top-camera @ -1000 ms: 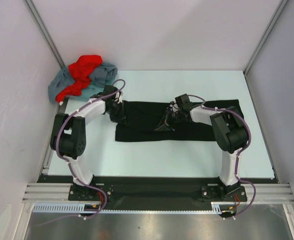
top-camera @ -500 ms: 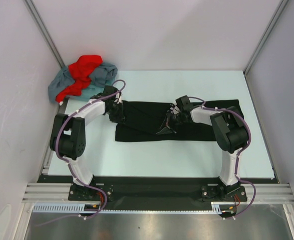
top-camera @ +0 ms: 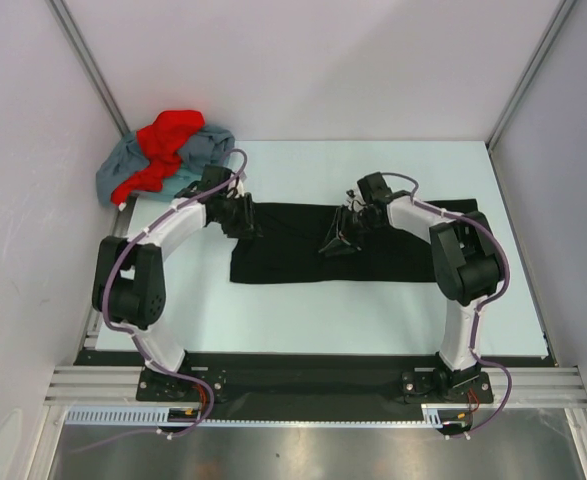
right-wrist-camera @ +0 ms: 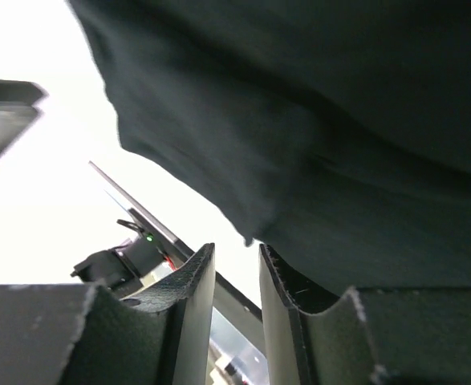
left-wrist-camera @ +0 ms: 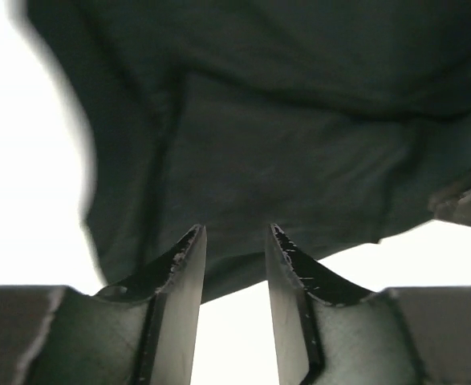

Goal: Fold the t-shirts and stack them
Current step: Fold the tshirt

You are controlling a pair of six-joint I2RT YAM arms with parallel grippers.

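While black t-shirt (top-camera: 373, 262) lies on table (top-camera: 303, 312), left end effector (left-wrist-camera: 235, 233) and right end effector (right-wrist-camera: 237, 250) sit narrowly spread over it.

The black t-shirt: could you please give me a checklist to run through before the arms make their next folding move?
1. Both grippers at the black t-shirt: ok. The left gripper is at its left end and the right gripper is near its middle.
2. Left grip secure: not ok. Cloth lies below its tips, and a narrow gap shows between them.
3. Right grip secure: not ok, as the cloth lies on the table below it.
4. Shirt lying flat: ok. It is only slightly creased.
5. Red t-shirt and grey-blue t-shirt off the black one: ok. They are piled at the far left corner.
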